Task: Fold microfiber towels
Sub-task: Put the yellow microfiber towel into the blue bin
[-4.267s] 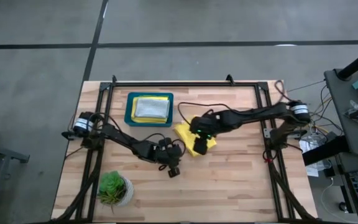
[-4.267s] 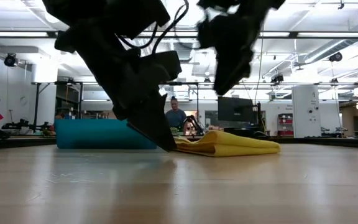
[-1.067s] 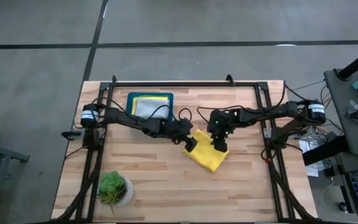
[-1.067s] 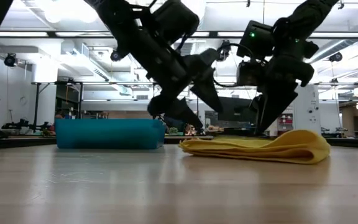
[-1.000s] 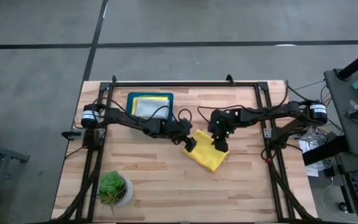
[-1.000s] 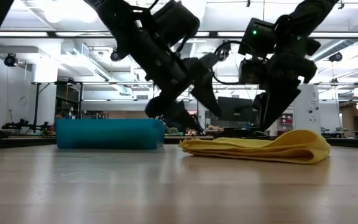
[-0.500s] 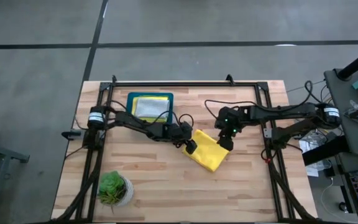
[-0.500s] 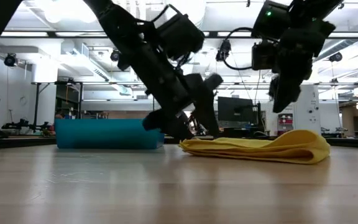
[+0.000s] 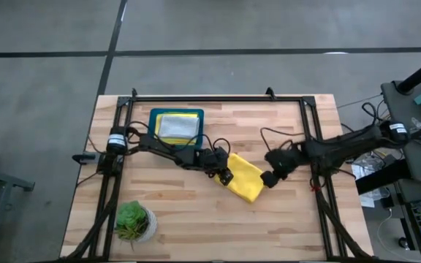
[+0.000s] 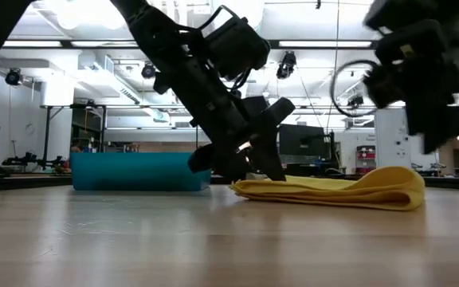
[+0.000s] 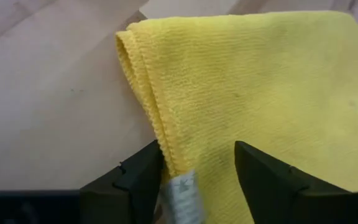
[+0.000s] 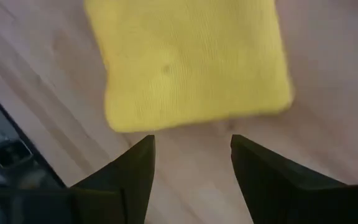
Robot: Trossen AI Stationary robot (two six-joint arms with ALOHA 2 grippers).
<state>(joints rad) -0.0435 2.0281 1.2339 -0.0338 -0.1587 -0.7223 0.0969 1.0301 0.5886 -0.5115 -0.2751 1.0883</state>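
A yellow microfiber towel [image 9: 244, 177] lies folded flat on the wooden table, right of centre. My left gripper [image 9: 226, 176] slants down at its left edge, open, one finger [image 11: 143, 179] beside the hemmed edge and the other [image 11: 271, 180] over the cloth; a white label [image 11: 182, 194] shows between them. My right gripper [image 9: 267, 179] hangs open just off the towel's right end [image 12: 191, 62], with nothing between its fingers. More folded towels, a pale grey one [image 9: 176, 126] on top, lie in the teal tray [image 9: 152, 131]. My left gripper stands astride the yellow towel's hemmed left edge [image 11: 157, 124], coming slanting down from the table's left. Whether its fingertips touch the cloth I cannot tell. The towel lies flat on the table.
A small potted plant [image 9: 134, 221] stands at the near left corner. The teal tray [image 10: 134, 171] sits at the far left. A black frame rail [image 9: 218, 99] runs along the far edge and down both sides. Bare wood lies near the front edge [image 9: 218, 226].
My right gripper has drawn back from over the towel toward the table's right edge, rolling its wrist as it went. My left gripper has moved toward the towel's left edge. The towel has shifted a little nearer and to the right.
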